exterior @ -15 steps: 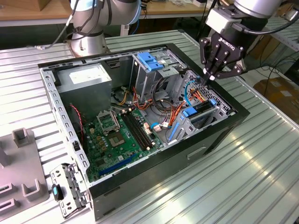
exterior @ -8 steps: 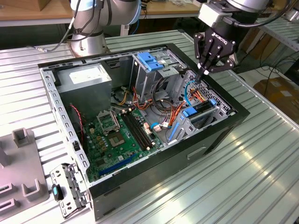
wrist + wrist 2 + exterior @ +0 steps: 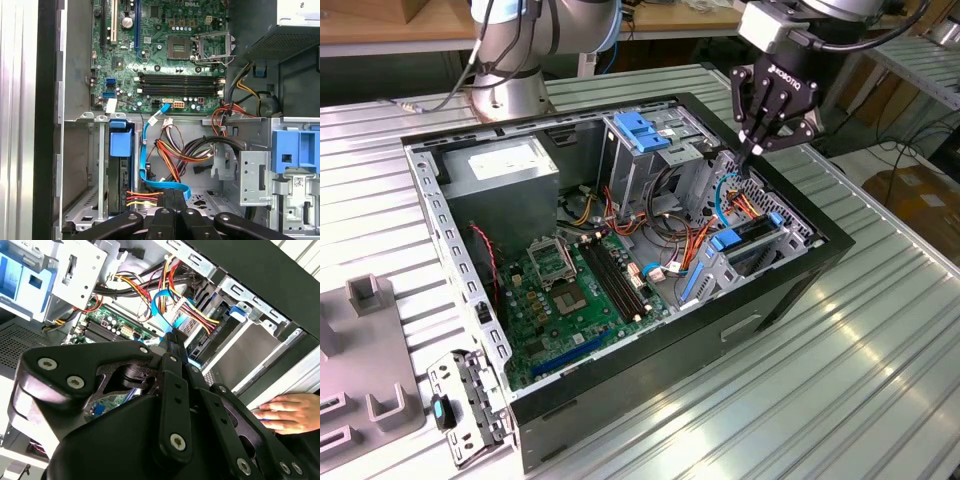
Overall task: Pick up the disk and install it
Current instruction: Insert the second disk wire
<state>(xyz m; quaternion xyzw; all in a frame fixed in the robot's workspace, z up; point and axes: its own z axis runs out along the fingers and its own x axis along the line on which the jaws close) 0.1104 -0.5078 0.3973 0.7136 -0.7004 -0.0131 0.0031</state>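
Overhead, the black two-fingered gripper (image 3: 757, 150) hung above the open black desktop computer case (image 3: 620, 400), which lay on its side on the ribbed grey metal table (image 3: 840, 380). Its fingers (image 3: 754, 143) were pressed together at the tips and pinched the thin blue ribbon cable; in both wrist views they met as one dark bar.

The flat dark hard drive with bright blue plastic side rails (image 3: 750, 236) sat already seated in the silver drive bay at the case's front corner, toward the exterior view's right. It lay below the fingertips and apart from them, with a bundle of red, yellow and orange wires (image 3: 745, 203) between. In the first wrist view the drive's blue end tab (image 3: 121, 139) showed just beside the gripper's closed tips (image 3: 172, 200), standing on edge in its slot.

Other items: a thin blue ribbon cable (image 3: 147, 145) running from the green motherboard (image 3: 570, 290) toward the bay; a lighter blue plastic block (image 3: 642, 130) atop the tall metal cage; a grey power supply box (image 3: 505, 165); a person's hand (image 3: 287, 412) resting on the case's edge in the second wrist view.
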